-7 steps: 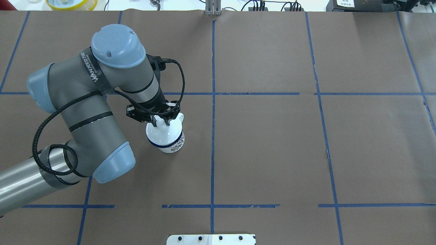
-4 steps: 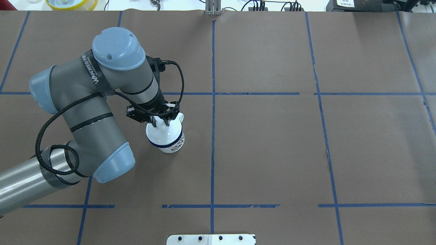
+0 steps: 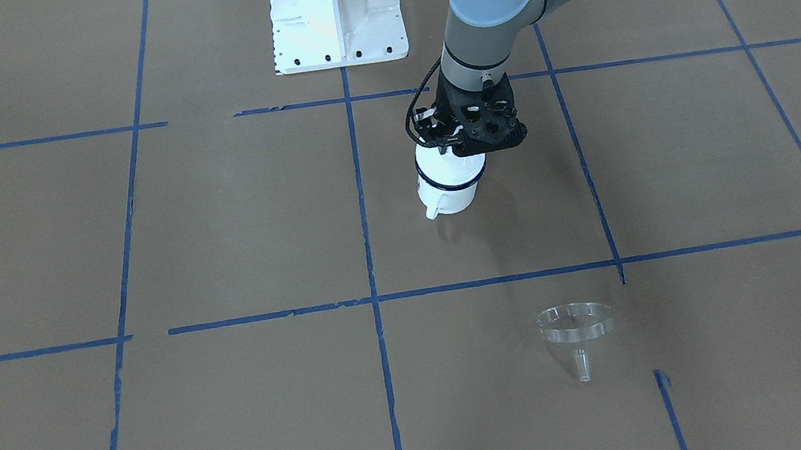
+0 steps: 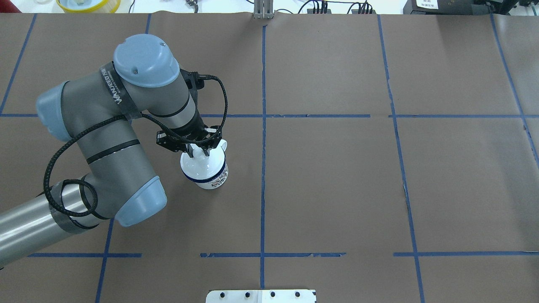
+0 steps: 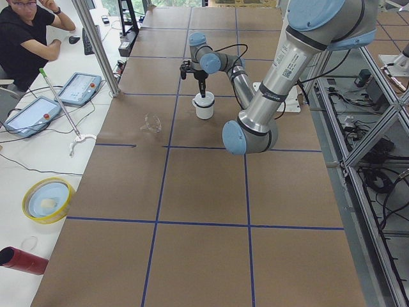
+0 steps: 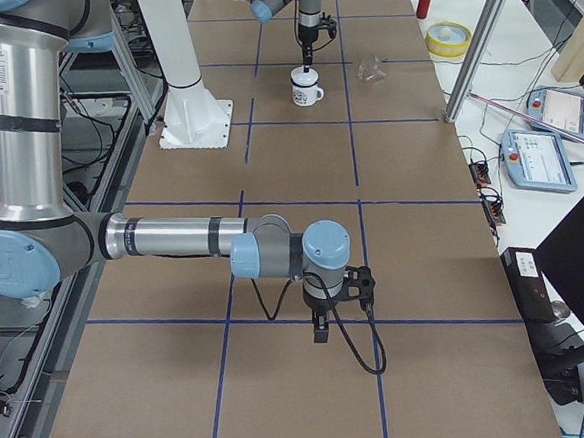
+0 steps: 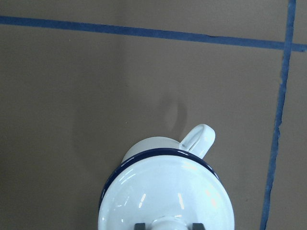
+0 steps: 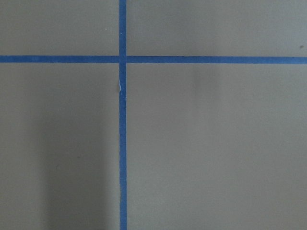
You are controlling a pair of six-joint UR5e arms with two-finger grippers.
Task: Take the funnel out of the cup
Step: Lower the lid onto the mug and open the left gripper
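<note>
Brown paper table (image 4: 337, 189) marked with a blue tape grid (image 4: 263, 176). The funnel (image 3: 575, 324) rests on bare paper in the lower centre-right of the front-facing view, spout toward the bottom edge. It is well apart from the cup (image 4: 215, 179) and touches nothing, so I judge it already out. The cup stands upright left of centre in the overhead view, handle toward the upper right, capped by a white domed lid (image 4: 202, 167). The left gripper (image 4: 198, 152) sits straight over it, fingers drawn in on the lid's knob (image 7: 168, 223); dark tips flank the knob at the bottom edge of the wrist view. The right gripper (image 6: 320, 329) hangs low over bare paper at bottom centre of the right-side view; its fingers are apart. Risks: the knob is small, rounded and glossy, so on a lift it could slip and the lid drop back onto the rim. If the lid seats tight, the light cup may rise with it, then fall or tip. Against the overhead frame a second earlier, the blue joint cap (image 4: 145, 61) at upper left sits slightly lower and the gripper is barely shifted. Cup and lid are unmoved.
</note>
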